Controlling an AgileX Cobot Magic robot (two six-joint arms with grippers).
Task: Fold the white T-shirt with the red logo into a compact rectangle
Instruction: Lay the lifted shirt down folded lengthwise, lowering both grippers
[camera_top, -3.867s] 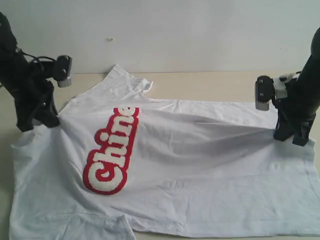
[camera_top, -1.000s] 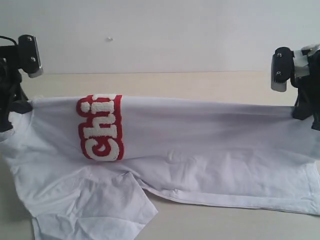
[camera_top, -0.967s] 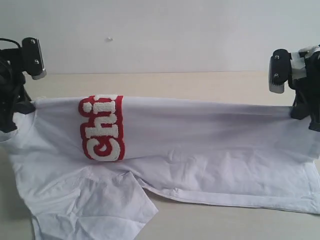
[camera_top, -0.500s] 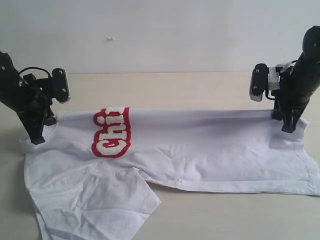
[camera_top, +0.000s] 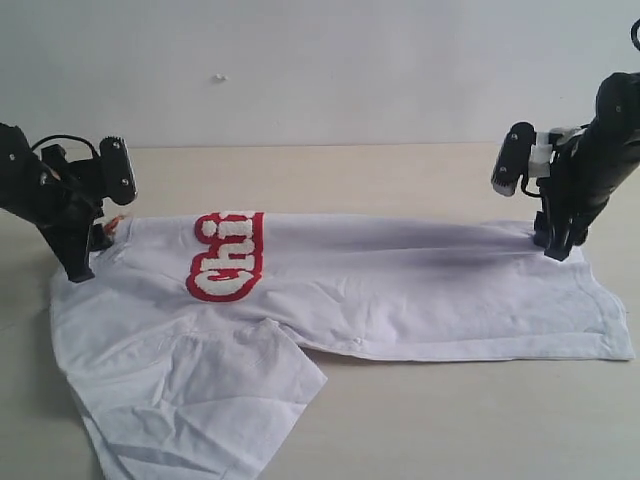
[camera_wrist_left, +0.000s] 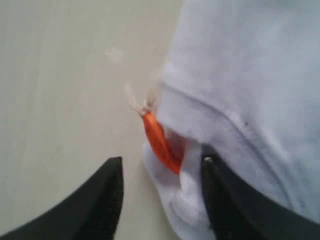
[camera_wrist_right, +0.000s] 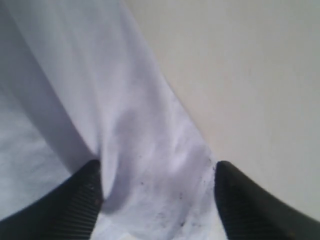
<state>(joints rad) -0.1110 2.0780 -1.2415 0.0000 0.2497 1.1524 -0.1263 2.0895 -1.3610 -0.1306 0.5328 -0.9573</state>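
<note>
Left gripper (camera_wrist_left: 161, 161): its jaws are seen parted, with a bunched fold of the collar (camera_wrist_left: 185, 200) lying between them; the cloth is touched by one finger only and nothing is clamped.
Orange neck tag (camera_wrist_left: 160, 142): it is seen just ahead of the left fingertips, sticking out from the collar edge.
Right gripper (camera_wrist_right: 157, 165): its jaws are held wide apart over a ridge of white cloth; nothing is gripped.
Gripper placement: in the exterior view the left gripper (camera_top: 80, 272) is set at the collar end of the shirt and the right gripper (camera_top: 556, 250) at the far corner of the hem end.
White T-shirt (camera_top: 400, 290): it is laid on the table (camera_top: 470, 420) as a long band folded lengthwise, stretched between the two grippers.
Red logo (camera_top: 226, 257): it is cut off by the rear fold line, so only "Chi" is shown on top.
Sleeve (camera_top: 200, 400): it is spread out flat toward the near edge, beyond the folded band.
Wall (camera_top: 320, 70): a plain pale surface is seen behind the table.
</note>
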